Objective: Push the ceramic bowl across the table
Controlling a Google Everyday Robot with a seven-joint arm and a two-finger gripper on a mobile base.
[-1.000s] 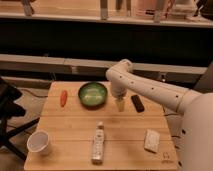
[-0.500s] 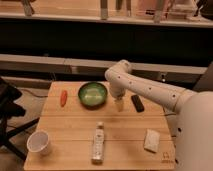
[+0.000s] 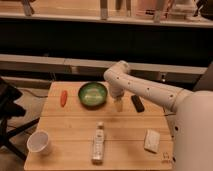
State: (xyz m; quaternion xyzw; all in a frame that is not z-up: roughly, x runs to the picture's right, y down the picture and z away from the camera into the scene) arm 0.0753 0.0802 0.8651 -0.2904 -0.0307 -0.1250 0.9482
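The ceramic bowl point(image 3: 93, 94) sits on the far half of the table point(image 3: 125, 131), a little left of the middle of the far edge. It is round, shallow and glossy. The rim is a dark green band, and the inside is a paler green that catches the light near the centre. It stands upright on its base and looks empty, and it is the widest of the loose things on the slatted, pale wooden top.

The gripper point(image 3: 118, 104) is just to the right of the bowl, pointing down at the tabletop close beside the bowl's right rim. It does not touch the rim. Its fingers stand apart with nothing between them. The white arm point(image 3: 150, 91) reaches the gripper from the right of the bowl, bending at a rounded joint above and behind the bowl's right side.

Left of the bowl, a short way off, lies a small red oblong object point(image 3: 63, 98). To the right of the bowl, beyond the gripper, lies a small black bar-shaped object point(image 3: 137, 103). Nearer the camera than the bowl, almost straight in front of it, a clear bottle point(image 3: 98, 143) lies on its side. Well to the bowl's near left stands a white paper cup point(image 3: 39, 142) by the table's front corner. Well to the bowl's near right rests a flat white packet point(image 3: 152, 140).
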